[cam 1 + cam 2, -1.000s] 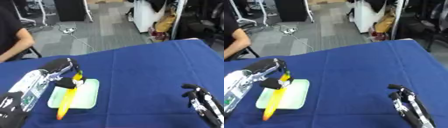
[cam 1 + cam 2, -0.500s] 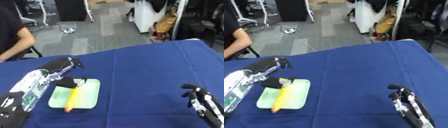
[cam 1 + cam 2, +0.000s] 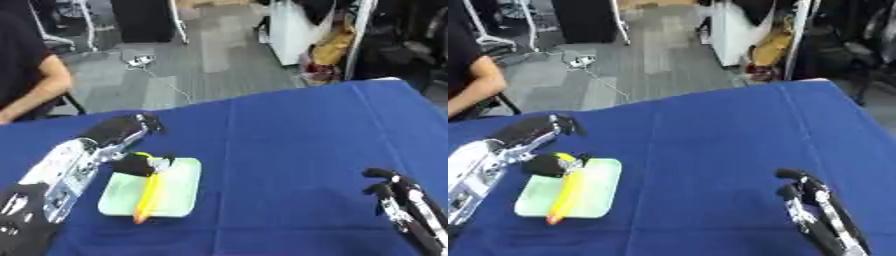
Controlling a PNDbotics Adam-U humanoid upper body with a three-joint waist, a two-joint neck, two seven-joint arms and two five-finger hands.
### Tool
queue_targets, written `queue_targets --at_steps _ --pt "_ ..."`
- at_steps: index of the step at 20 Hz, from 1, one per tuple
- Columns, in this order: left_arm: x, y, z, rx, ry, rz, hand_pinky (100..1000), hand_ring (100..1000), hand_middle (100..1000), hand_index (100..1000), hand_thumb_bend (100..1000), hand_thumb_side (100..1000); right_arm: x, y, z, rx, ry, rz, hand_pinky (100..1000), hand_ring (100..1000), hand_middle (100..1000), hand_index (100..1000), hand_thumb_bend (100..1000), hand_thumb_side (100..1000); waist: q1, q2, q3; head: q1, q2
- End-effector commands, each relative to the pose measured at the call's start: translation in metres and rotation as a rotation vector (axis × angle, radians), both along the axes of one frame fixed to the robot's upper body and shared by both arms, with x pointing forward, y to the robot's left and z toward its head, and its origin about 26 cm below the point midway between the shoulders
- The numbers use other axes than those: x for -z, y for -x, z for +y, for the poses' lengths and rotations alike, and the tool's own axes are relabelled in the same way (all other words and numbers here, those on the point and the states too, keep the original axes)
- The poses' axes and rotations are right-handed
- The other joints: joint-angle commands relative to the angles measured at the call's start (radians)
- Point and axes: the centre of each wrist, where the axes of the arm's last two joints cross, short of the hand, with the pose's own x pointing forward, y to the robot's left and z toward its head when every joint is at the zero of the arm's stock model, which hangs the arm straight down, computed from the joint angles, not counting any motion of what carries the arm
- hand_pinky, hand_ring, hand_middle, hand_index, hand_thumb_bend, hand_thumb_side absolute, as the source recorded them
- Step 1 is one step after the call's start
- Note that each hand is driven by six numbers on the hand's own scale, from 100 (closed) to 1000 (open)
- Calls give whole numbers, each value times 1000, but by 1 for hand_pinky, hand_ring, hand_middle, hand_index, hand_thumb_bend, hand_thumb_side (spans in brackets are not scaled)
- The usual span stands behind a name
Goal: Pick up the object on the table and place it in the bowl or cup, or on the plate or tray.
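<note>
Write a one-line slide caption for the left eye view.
Left hand opens above the yellow-orange object lying on the pale green tray; right hand idle above the blue table.

One pale green tray (image 3: 176, 186), one yellow-orange object (image 3: 149, 194), two robot hands: left robot hand (image 3: 124, 131), right robot hand (image 3: 404, 210)

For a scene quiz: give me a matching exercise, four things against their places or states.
Things:
1. yellow object
2. green tray
3. left hand
4. right hand

States:
A. idle near the lower right corner
B. lying lengthwise on the tray
C. flat on the blue cloth, at the left
D. over the tray's far end, thumb by the object's tip

Pairs: 1-B, 2-C, 3-D, 4-A
</note>
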Motion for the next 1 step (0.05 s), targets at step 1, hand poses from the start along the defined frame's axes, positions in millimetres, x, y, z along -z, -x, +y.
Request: queue_targets --at_steps 1 --pt "-11 2 7 -10 15 -36 611 735 762 805 121 789 -10 0 1 -6 8 -28 376 633 764 866 100 827 -9 -27 3 1 -10"
